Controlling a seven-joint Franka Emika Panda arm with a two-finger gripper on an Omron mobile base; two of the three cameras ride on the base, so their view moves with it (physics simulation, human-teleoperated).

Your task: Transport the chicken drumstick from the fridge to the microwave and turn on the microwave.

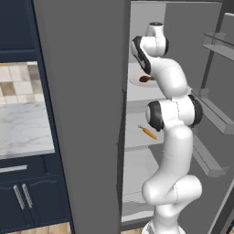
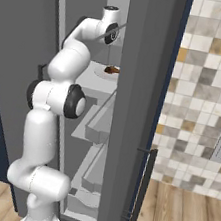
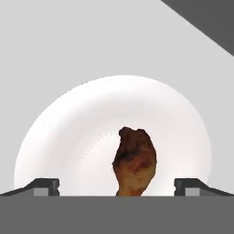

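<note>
tool (image 3: 117,187) spread wide, holding nothing, i hover above the chicken drumstick (image 3: 135,160) lying on the plate (image 3: 59,137) on the fridge (image 1: 82,114) shelf; closing off-centre could squirt the meat sideways off that plate.

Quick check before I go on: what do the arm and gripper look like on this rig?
The arm is glossy white, built of rounded, tube-like links with dark grey-black rings at the joints. No cables show. The gripper has two small dark grey, blocky finger tips.
</note>
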